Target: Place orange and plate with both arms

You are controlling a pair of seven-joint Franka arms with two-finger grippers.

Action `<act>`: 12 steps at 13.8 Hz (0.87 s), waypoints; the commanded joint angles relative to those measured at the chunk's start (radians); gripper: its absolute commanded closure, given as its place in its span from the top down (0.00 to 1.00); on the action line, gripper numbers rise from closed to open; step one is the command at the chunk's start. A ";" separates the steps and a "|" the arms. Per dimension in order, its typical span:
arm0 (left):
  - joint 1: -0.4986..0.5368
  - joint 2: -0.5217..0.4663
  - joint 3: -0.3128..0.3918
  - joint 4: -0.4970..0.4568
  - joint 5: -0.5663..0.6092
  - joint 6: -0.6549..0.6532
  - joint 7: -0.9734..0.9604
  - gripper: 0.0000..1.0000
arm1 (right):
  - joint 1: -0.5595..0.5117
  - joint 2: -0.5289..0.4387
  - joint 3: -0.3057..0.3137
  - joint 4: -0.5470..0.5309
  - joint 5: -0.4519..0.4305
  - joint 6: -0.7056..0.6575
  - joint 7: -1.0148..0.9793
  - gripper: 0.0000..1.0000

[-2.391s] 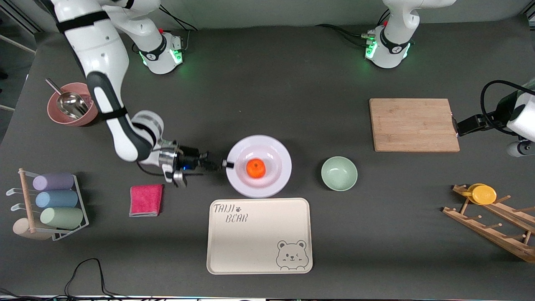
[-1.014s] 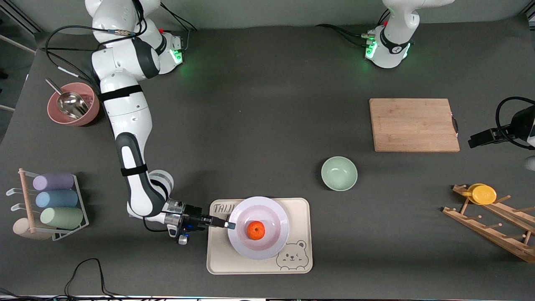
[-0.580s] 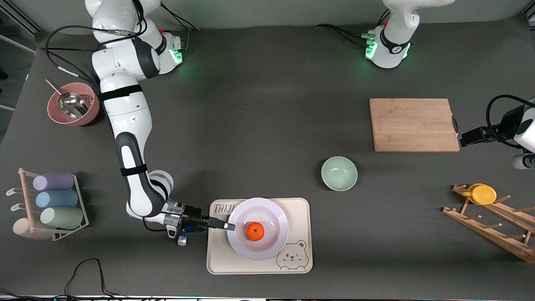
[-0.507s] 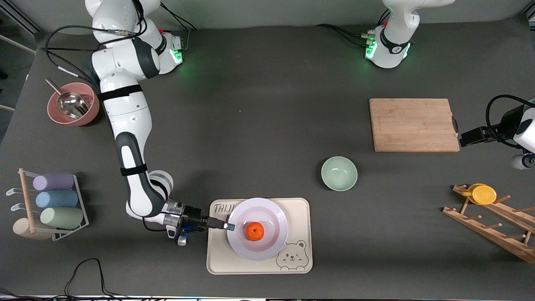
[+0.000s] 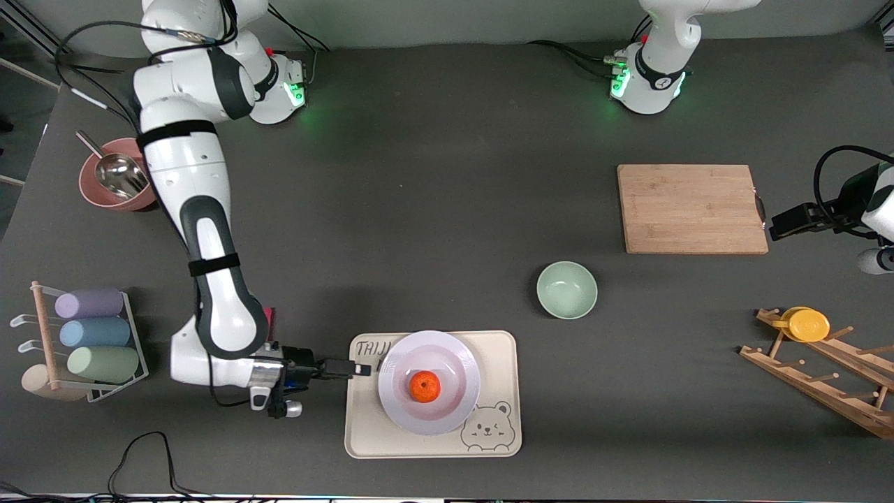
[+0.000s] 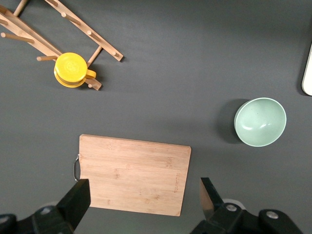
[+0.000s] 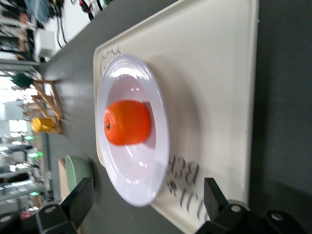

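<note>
The white plate point(image 5: 392, 398) rests on the beige bear tray point(image 5: 363, 427), with the orange point(image 5: 424, 386) in its middle. My right gripper point(image 5: 357, 367) is open and empty, low over the tray's edge at the right arm's end, just apart from the plate's rim. In the right wrist view the plate point(image 7: 157, 117), the orange point(image 7: 126, 123) and the tray point(image 7: 214, 83) lie ahead of the right gripper point(image 7: 146, 196). My left gripper point(image 5: 772, 228) is open and empty, high by the wooden cutting board point(image 5: 691, 208); it also shows in the left wrist view point(image 6: 144, 194).
A pale green bowl point(image 5: 566, 289) stands between the tray and the board. A wooden rack point(image 5: 824, 381) holds a yellow cup point(image 5: 807, 325). A red cloth point(image 5: 269, 323), a rack of cups point(image 5: 91, 334) and a pink bowl with a scoop point(image 5: 115, 178) sit at the right arm's end.
My right gripper carried the plate with the orange onto the tray, then let go of its rim and drew back. The left gripper barely shifted.
</note>
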 commanded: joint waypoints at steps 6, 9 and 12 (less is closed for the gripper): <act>-0.007 -0.015 0.005 -0.011 0.006 0.003 0.005 1.00 | -0.051 -0.609 -0.053 -0.379 -0.671 -0.262 0.209 1.00; -0.007 -0.015 0.005 -0.011 0.004 0.004 0.006 1.00 | -0.073 -0.780 -0.053 -0.399 -0.866 -0.414 0.321 1.00; -0.005 -0.015 0.005 -0.011 0.001 0.003 0.006 1.00 | -0.094 -0.962 -0.052 -0.498 -0.983 -0.448 0.341 1.00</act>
